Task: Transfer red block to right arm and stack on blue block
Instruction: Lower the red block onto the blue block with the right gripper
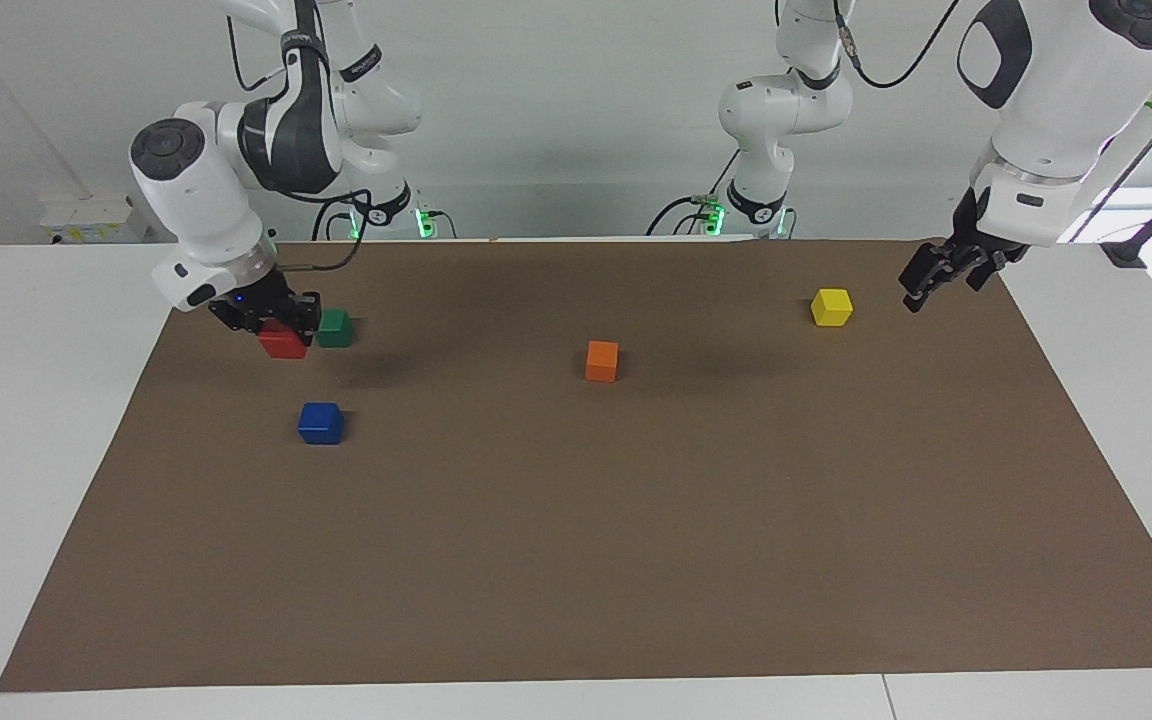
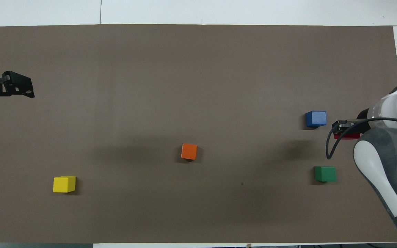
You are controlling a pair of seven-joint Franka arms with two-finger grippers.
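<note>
We see the right arm's end effector [image 1: 271,322], wide black linkage type with a small blue light, at upper left of the facing view, clenched on the small bright red cube [image 1: 283,343], which hangs under it and appears lifted off the brown mat-covered surface [image 1: 576,560]. The small deep blue cube [image 1: 321,423] sits on the surface lower in that frame than the held red cube; in the overhead view the blue cube [image 2: 315,119] is at mid-right, and the red cube [image 2: 346,136] shows only as a sliver under the end effector [image 2: 347,128], just beside the blue one, toward the frame's right edge and slightly lower. So we judge the coming move as a short shift out from the robots and toward the table's middle, then down onto the blue top. The small green cube [image 1: 334,328] sits close beside the held red one. The left arm's end effector [image 1: 946,270] waits at upper right of the facing view with fingers apart, holding nothing, near the small yellow cube [image 1: 832,307].
</note>
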